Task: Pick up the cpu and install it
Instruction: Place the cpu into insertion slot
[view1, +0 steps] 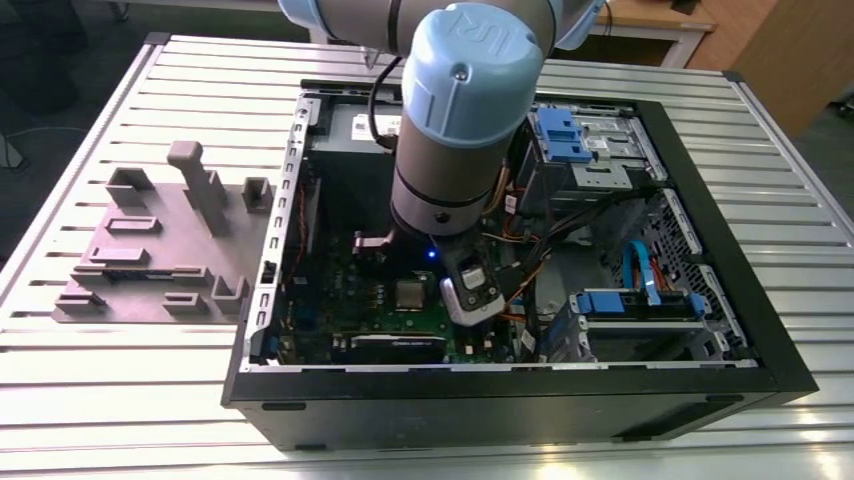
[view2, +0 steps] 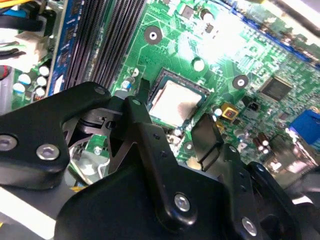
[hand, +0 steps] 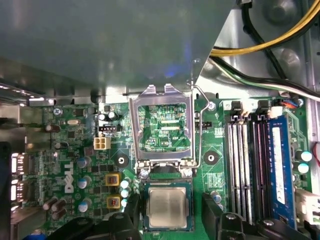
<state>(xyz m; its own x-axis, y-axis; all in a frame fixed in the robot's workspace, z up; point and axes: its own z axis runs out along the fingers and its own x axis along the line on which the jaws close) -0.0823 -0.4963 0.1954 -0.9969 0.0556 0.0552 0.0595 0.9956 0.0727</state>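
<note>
Aluminium slatted table — computer case (cpu seated), wooden furniture beyond

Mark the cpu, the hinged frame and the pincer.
cpu (hand: 167, 206), first wrist view, centre of silver top.
hinged frame (hand: 161, 94), first wrist view, bar opposite the hinge.
pincer (hand: 170, 211), first wrist view, midway between its fingertips.
</note>
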